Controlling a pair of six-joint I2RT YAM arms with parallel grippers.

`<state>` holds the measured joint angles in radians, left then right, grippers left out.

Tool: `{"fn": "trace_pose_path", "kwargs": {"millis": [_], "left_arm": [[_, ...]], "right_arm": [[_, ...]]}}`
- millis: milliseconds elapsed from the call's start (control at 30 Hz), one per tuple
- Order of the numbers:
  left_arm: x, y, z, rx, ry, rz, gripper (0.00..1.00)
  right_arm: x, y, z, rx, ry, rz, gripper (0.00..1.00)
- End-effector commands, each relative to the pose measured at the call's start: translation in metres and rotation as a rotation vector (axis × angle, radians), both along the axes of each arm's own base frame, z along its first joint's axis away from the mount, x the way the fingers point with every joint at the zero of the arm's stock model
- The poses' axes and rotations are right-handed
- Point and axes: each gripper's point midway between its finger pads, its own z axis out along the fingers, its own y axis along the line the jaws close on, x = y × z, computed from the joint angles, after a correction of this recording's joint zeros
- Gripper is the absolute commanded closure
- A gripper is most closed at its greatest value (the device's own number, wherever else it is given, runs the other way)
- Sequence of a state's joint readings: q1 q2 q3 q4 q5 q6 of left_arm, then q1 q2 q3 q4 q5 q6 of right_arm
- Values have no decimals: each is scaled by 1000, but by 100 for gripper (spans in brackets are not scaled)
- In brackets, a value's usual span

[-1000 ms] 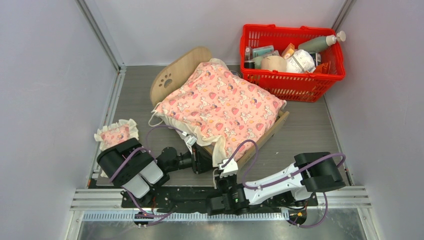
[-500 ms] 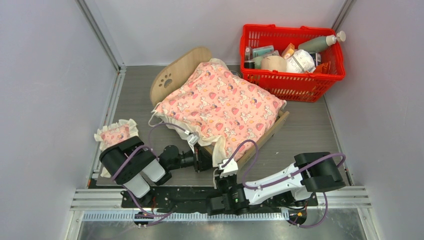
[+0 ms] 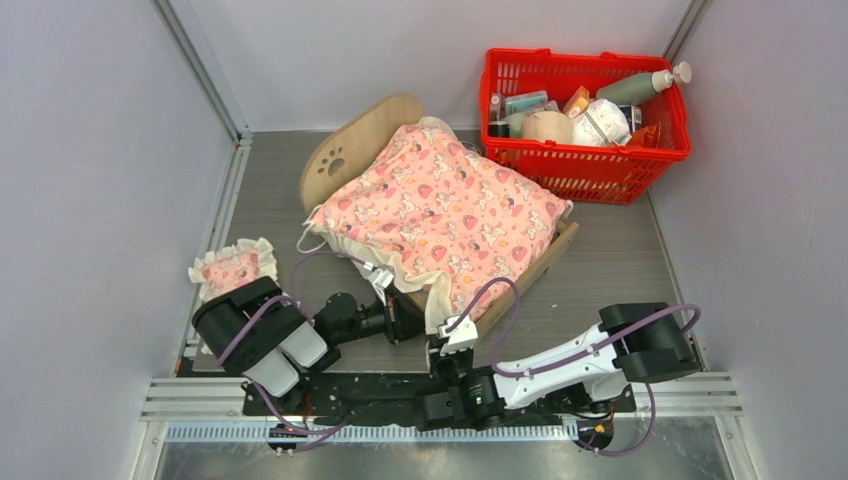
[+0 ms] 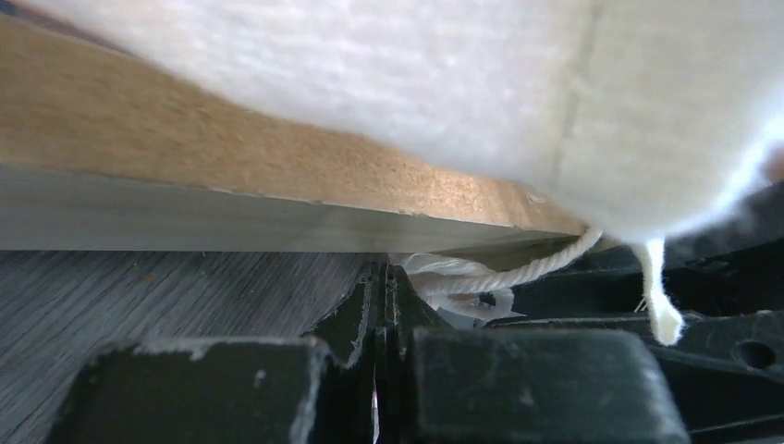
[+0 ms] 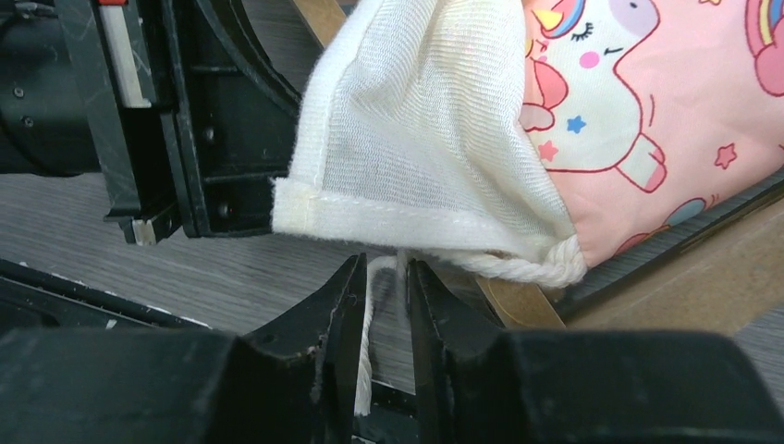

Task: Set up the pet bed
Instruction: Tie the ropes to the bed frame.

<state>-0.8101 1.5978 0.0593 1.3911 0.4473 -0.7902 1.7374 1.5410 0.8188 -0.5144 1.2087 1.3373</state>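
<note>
Right gripper [image 5: 386,277] stood at the near corner of the pet bed [image 5: 684,296], its jaws parted a little and a white cord [image 5: 364,370] hanging in the gap. Left gripper [image 4: 381,277] lay low against the frame's near edge, fingers pressed together, white cord at their tips. The bed sat angled at mid-table [image 3: 620,270] under a pink blanket [image 3: 440,210]. A frilled pillow [image 3: 232,268] lay left. A red basket [image 3: 585,170] stood far right.

One pet bed [image 3: 345,160], one blanket [image 3: 440,210], one pillow [image 3: 232,268], one basket [image 3: 590,172]
</note>
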Motion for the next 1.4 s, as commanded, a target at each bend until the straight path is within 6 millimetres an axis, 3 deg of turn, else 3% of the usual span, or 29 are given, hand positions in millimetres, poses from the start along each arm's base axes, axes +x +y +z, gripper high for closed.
{"fn": "trace_pose_path", "kwargs": {"millis": [0, 200, 467, 533, 700, 733, 800, 900, 1033, 1100, 1200, 1367], "left_arm": [[9, 4, 4, 6, 41, 79, 100], [17, 20, -11, 150, 92, 171, 100], [22, 37, 0, 170, 73, 259, 100], [22, 40, 2, 169, 76, 272, 100], [25, 51, 2, 180, 104, 337, 100], [25, 53, 4, 182, 106, 344, 99], [23, 55, 8, 181, 89, 339, 87], [15, 53, 18, 179, 3, 266, 78], [8, 48, 38, 97, -143, 196, 78], [7, 51, 37, 90, -173, 197, 78], [22, 68, 27, 174, -117, 326, 76], [45, 103, 42, 249, -105, 553, 69]], "right_arm": [[-2, -8, 19, -41, -44, 37, 69], [-16, -5, 38, -64, -75, 111, 63], [-17, -11, 46, -117, -82, 132, 65], [-18, -8, 58, -119, -77, 125, 65], [-12, -6, 79, -312, -129, 151, 66], [-12, -1, 87, -330, -122, 160, 67], [-13, 1, 90, -377, -118, 168, 67], [-13, -2, 85, -435, -108, 164, 68], [-18, -1, 85, -363, -57, 141, 70], [-23, 3, 82, -311, -23, 134, 72], [-34, 17, 67, -269, 20, 138, 74], [-43, 30, 51, -231, 60, 38, 74]]}}
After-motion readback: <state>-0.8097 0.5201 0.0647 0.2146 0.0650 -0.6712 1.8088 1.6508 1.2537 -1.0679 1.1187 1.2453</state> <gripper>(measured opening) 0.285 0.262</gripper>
